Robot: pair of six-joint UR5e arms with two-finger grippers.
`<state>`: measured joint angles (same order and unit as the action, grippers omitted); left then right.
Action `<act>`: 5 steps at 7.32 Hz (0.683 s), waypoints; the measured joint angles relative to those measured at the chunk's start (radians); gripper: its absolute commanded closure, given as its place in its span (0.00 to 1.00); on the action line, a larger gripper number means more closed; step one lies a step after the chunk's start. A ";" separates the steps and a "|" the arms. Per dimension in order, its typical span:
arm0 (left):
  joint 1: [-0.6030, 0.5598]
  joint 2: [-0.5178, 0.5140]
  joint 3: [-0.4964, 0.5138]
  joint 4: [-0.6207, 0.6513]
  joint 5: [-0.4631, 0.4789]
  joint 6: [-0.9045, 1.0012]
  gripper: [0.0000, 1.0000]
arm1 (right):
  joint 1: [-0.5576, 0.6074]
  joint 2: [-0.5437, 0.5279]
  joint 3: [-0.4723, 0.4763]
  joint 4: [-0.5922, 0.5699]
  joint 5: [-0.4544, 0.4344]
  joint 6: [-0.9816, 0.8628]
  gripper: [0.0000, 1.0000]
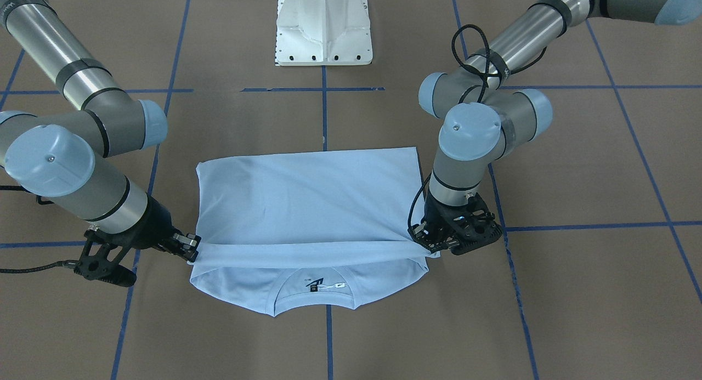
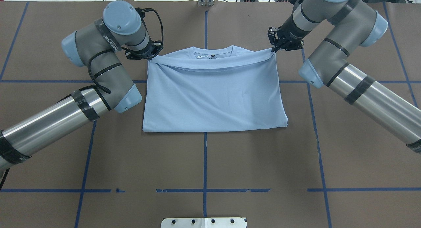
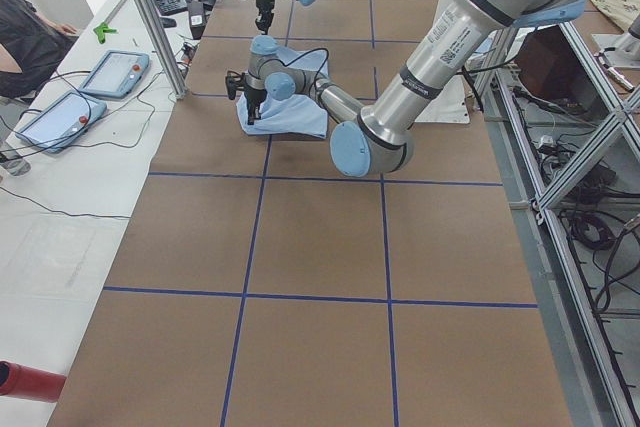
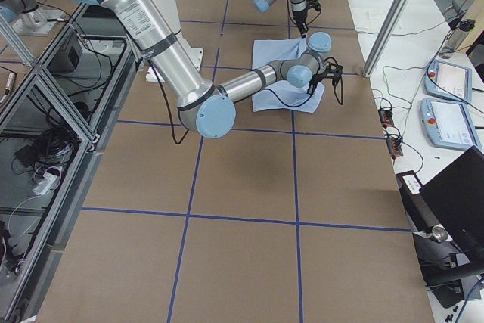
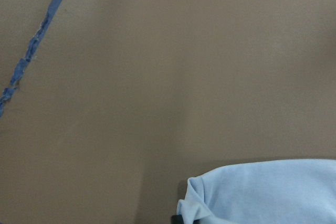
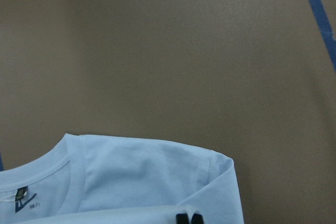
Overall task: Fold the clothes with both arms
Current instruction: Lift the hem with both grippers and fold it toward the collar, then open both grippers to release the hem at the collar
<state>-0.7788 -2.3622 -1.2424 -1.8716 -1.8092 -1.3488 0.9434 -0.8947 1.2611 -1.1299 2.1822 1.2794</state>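
We judge the T-shirt [image 2: 213,96] light, limp and quick to sag, so its hem corners are the best hold. It lies half-folded on the table [image 2: 204,162]. The left claw [image 2: 149,55] and right claw [image 2: 274,48] each pinch a corner, with the hem taut just short of the collar [image 2: 212,52].

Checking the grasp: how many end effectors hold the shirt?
2: left end effector at one end of the lifted T-shirt edge, right end effector at the other.
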 measured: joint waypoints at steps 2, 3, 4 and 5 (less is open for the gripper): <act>0.002 -0.020 0.053 -0.036 0.009 -0.001 1.00 | -0.001 0.037 -0.056 0.002 -0.019 0.000 1.00; 0.003 -0.020 0.062 -0.046 0.009 0.000 0.81 | -0.003 0.043 -0.067 0.003 -0.023 -0.001 1.00; 0.004 -0.018 0.065 -0.051 0.010 0.002 0.11 | -0.004 0.045 -0.070 0.003 -0.024 -0.002 0.43; 0.005 -0.017 0.066 -0.052 0.010 0.003 0.00 | -0.008 0.043 -0.070 0.005 -0.025 -0.002 0.00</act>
<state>-0.7743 -2.3793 -1.1764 -1.9238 -1.7990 -1.3461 0.9358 -0.8518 1.1907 -1.1245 2.1573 1.2772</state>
